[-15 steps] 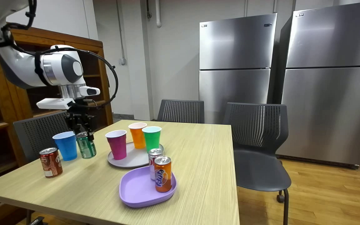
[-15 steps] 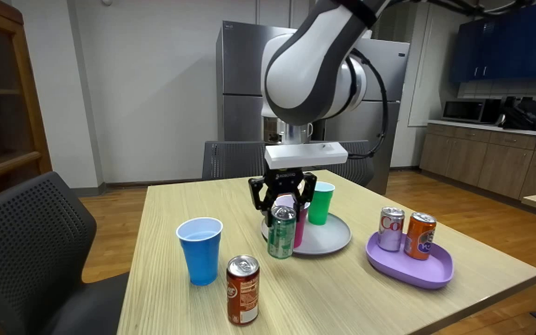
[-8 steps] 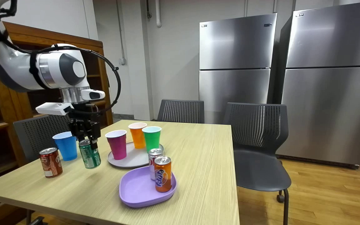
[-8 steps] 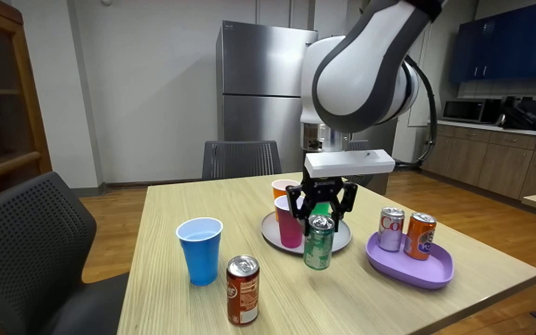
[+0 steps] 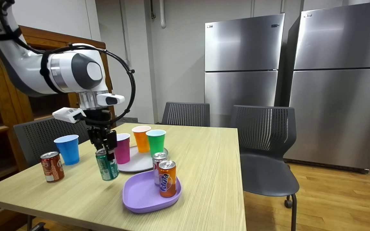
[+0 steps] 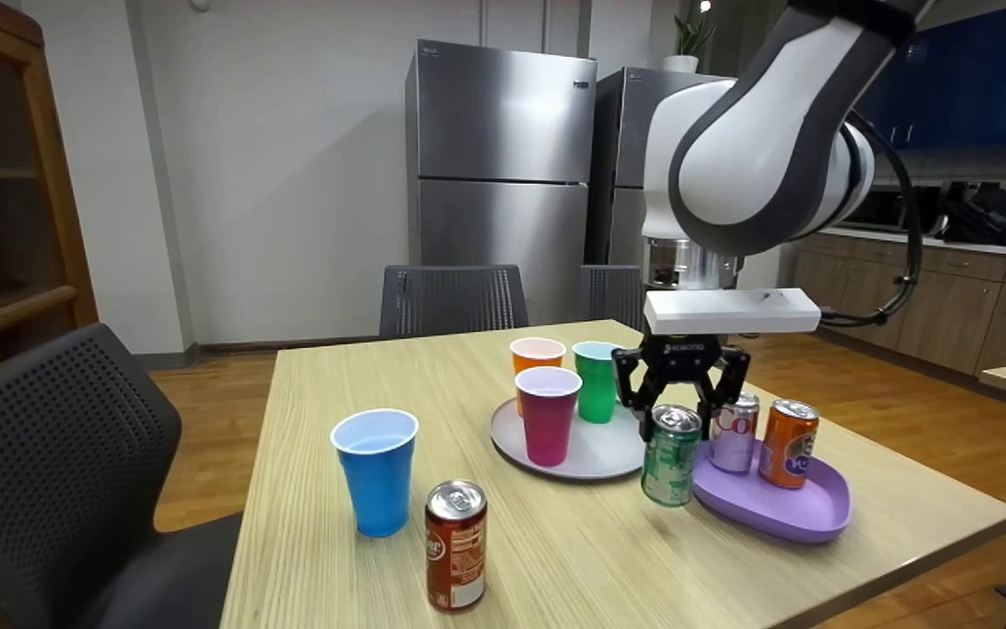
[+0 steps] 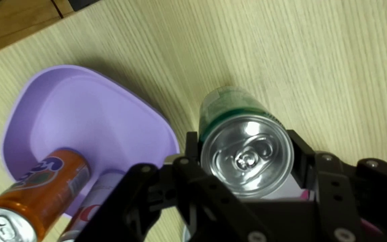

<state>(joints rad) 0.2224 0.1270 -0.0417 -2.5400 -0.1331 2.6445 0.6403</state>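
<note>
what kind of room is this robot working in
Probably a break room or shared kitchen, though the pictures don't settle which: it has two stainless-steel refrigerators, blue wall cabinets and wood-fronted base cabinets.

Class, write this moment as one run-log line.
gripper: holding green metal can | can: above pale wood table, beside purple rounded plastic tray | tray: holds orange metal can, silver metal can

Silver can (image 7: pixel 98 195) partly behind pincer (image 7: pixel 245 149)

The table (image 6: pixel 433 376) carries 4 things: blue cup (image 6: pixel 378 480), brown can (image 6: pixel 456 550), plate (image 6: pixel 605 450), purple tray (image 5: pixel 143 194).
</note>
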